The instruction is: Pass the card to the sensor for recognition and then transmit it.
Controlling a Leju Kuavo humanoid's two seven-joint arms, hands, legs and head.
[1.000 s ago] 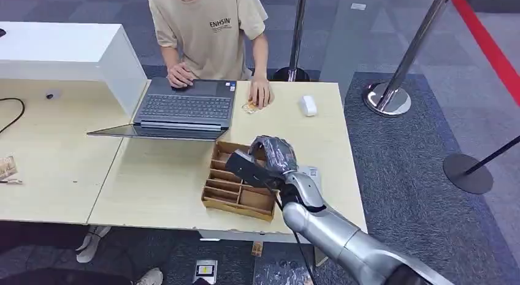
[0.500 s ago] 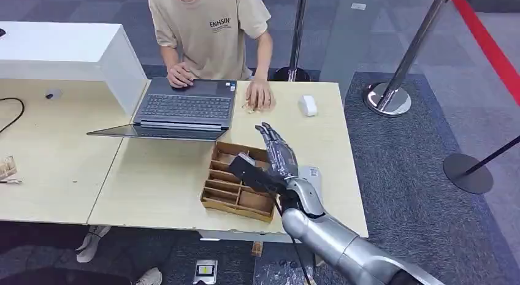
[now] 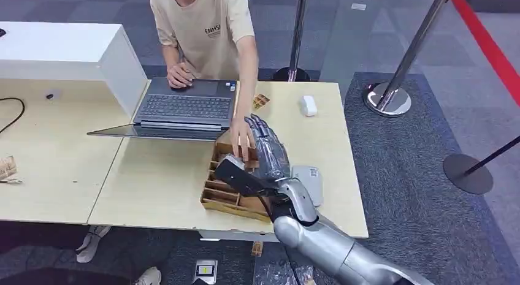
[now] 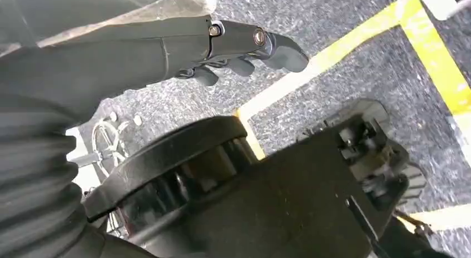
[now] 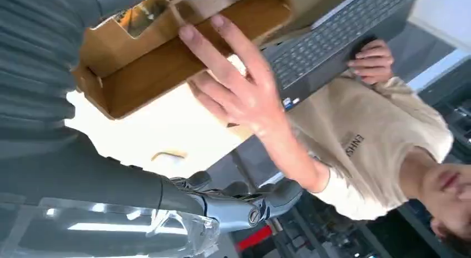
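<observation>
Since half a second before, the person's hand (image 3: 242,140) had left the far edge of the table and reached down to the wooden divider box (image 3: 236,188), touching its far rim, and a small brown card-like piece (image 3: 260,101) now lay uncovered where that hand had rested. Meanwhile the right hand (image 3: 268,153) had shifted a little toward 11 o'clock, so it stood over the box, just beside the person's fingers. Its fingers were stretched out and apart, holding nothing.

The task's card I could not identify with certainty; the brown piece lay at 12 o'clock from the box, near the laptop's (image 3: 184,107) right corner. A grey sensor pad (image 3: 308,179) lay at 3 o'clock of the right hand, partly hidden by the wrist. A white small device (image 3: 308,105) stood at 1 o'clock from the box. The person's beige T-shirt (image 3: 205,27) carried dark print starting "ENHS"; the rest was unclear.

In the left wrist view, the left hand (image 4: 233,47) hung above a dark floor with yellow lines (image 4: 355,41), fingers loosely bent and holding nothing.
</observation>
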